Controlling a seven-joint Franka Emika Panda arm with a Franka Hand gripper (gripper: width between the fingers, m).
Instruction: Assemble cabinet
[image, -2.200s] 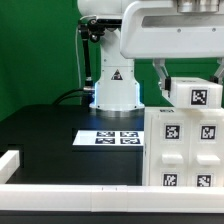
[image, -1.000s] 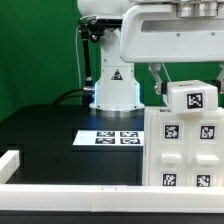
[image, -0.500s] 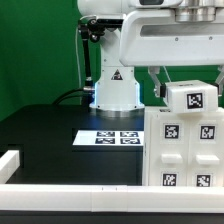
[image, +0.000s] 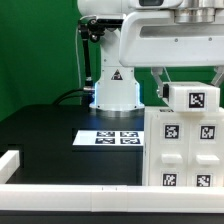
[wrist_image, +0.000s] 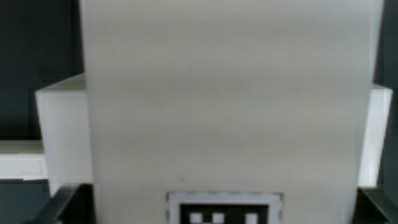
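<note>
Cabinet (image: 185, 150) stands at the desk's front edge, in the exterior view's right corner.
Both views show the gripper (image: 191, 86) clamped on a small white block (image: 192, 98) atop it; the wrist view, filled with white, adds one tag (wrist_image: 222, 211).

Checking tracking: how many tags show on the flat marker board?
4 tags in a two-by-two block on the marker board; the cabinet covers one end, possibly hiding more.
</note>
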